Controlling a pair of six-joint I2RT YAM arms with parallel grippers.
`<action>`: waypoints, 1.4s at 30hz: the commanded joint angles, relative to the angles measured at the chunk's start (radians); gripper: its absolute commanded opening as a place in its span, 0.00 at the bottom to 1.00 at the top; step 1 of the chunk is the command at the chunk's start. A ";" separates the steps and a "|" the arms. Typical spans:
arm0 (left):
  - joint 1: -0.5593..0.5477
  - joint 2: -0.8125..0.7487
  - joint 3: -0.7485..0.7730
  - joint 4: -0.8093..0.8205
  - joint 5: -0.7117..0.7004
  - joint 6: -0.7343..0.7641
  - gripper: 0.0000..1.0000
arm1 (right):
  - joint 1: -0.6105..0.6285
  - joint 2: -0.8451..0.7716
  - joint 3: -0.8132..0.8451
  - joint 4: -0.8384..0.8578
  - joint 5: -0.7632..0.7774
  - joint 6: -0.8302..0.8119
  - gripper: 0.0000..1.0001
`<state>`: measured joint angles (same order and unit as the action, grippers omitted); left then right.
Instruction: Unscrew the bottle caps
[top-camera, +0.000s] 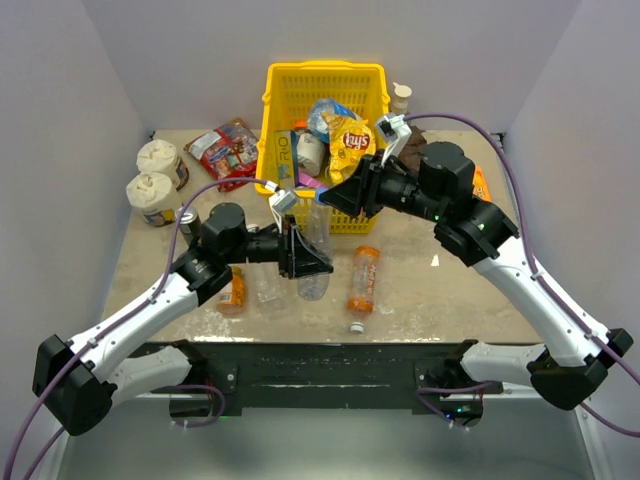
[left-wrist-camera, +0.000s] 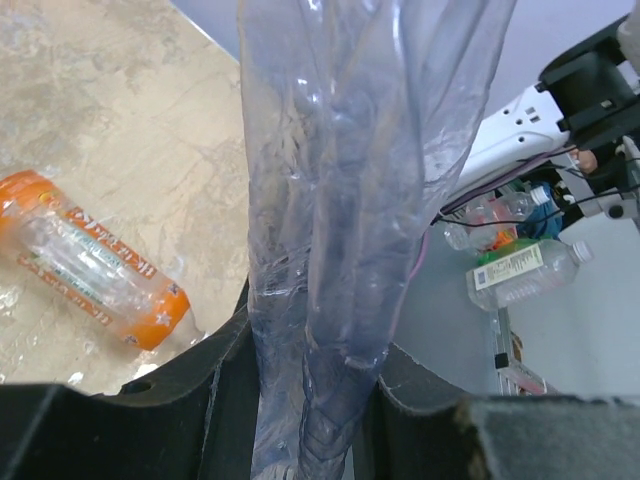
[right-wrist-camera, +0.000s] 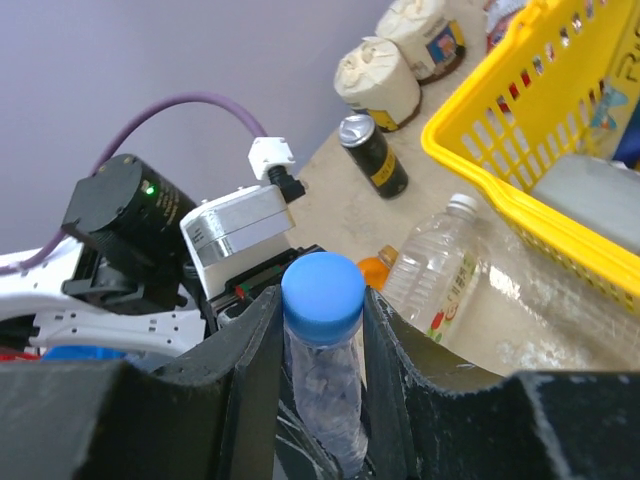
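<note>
Left end effector (top-camera: 305, 257), nearest my bases, is clamped on the crumpled body of a clear bottle (left-wrist-camera: 340, 200) held above the tabletop (top-camera: 420, 290). The bottle's long axis runs away from me, so its blue cap (right-wrist-camera: 322, 285) sits at the far end. There my right end effector (right-wrist-camera: 322, 305) is closed around the cap, its arm bent in from the right.

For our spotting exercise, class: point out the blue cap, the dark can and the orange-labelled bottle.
blue cap (right-wrist-camera: 322, 285): right wrist view, centre of its top.
dark can (right-wrist-camera: 375, 160): right wrist view, its side.
orange-labelled bottle (left-wrist-camera: 95, 262): left wrist view, mid-body.
</note>
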<state>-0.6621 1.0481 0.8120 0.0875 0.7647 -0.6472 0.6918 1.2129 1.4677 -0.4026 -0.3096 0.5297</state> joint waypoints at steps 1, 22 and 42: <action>-0.002 -0.048 -0.007 0.199 0.127 -0.022 0.34 | -0.021 -0.010 -0.006 0.044 -0.106 -0.120 0.00; 0.007 -0.031 0.021 0.097 0.056 0.003 0.34 | -0.035 -0.050 -0.003 0.047 -0.103 -0.140 0.73; -0.025 -0.086 0.087 -0.354 -0.554 0.078 0.35 | 0.146 0.201 0.376 -0.292 0.435 0.154 0.73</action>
<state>-0.6689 0.9752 0.8539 -0.2180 0.3019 -0.6067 0.8047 1.3716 1.7668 -0.6304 0.0338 0.6228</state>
